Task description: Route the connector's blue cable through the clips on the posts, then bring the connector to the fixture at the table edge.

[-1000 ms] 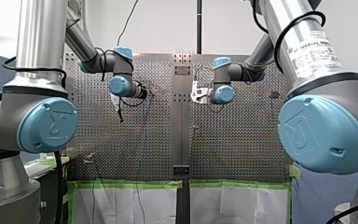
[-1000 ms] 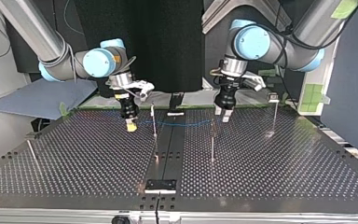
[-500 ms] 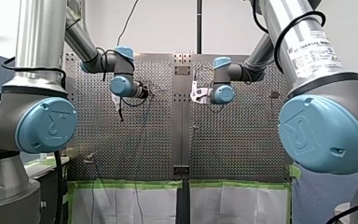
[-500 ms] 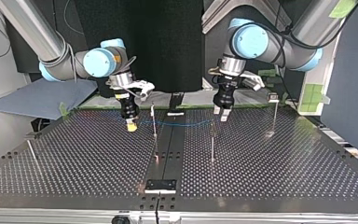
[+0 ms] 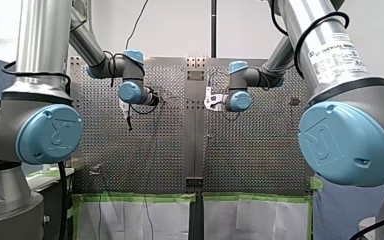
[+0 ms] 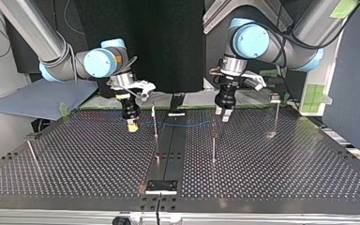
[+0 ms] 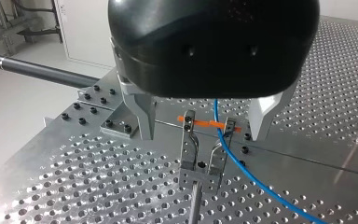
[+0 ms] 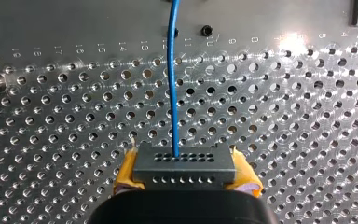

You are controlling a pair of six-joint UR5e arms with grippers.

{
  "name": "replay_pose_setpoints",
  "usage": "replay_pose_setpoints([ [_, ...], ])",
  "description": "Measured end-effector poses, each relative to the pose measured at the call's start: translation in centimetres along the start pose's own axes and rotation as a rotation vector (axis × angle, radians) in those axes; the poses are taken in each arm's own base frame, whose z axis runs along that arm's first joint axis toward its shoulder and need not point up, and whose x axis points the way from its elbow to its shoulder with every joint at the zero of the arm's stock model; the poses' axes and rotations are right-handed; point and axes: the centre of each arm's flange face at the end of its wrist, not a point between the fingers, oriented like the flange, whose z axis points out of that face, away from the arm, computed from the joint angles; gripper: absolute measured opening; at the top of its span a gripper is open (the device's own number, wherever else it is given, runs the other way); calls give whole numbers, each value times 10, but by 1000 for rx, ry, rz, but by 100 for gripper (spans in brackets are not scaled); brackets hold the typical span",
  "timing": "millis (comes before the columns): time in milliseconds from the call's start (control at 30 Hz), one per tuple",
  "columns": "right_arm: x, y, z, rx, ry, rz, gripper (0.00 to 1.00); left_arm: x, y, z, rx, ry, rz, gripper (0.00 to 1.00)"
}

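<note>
My right gripper [image 8: 185, 175] is shut on the dark grey connector [image 8: 185, 163], which sits between its yellow pads [image 8: 127, 170]. The blue cable [image 8: 172, 79] leaves the connector and runs ahead over the perforated table. In the top view the cable [image 6: 183, 125] stretches from my right gripper [image 6: 131, 126] past one post [image 6: 155, 123] towards my left gripper [image 6: 223, 115]. My left gripper [image 7: 201, 135] is open, its metal fingers [image 7: 142, 112] straddling a clip [image 7: 200, 151] on a post top. The cable [image 7: 235, 161] crosses that clip beside its orange band.
More thin posts stand at the top view's right [image 6: 276, 117], left [image 6: 31, 152] and middle [image 6: 213, 143]. A black fixture [image 6: 161, 186] sits at the table's near edge in that view, and another [image 6: 176, 101] at the far edge. Green tape lines the far edge.
My left gripper has risen slightly and drifted a little towards the top view's left. My right gripper and the connector have stayed in place.
</note>
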Motion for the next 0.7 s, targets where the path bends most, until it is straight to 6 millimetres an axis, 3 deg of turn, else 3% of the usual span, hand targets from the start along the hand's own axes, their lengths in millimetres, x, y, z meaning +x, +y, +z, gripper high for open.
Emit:
replay_pose_setpoints([
  [367,-1,0,0,1,-6,-1,2,0,-4,-1,9,-4,18,100],
  [700,-2,-3,-2,5,-14,-1,2,1,-27,-4,50,-49,61,100],
])
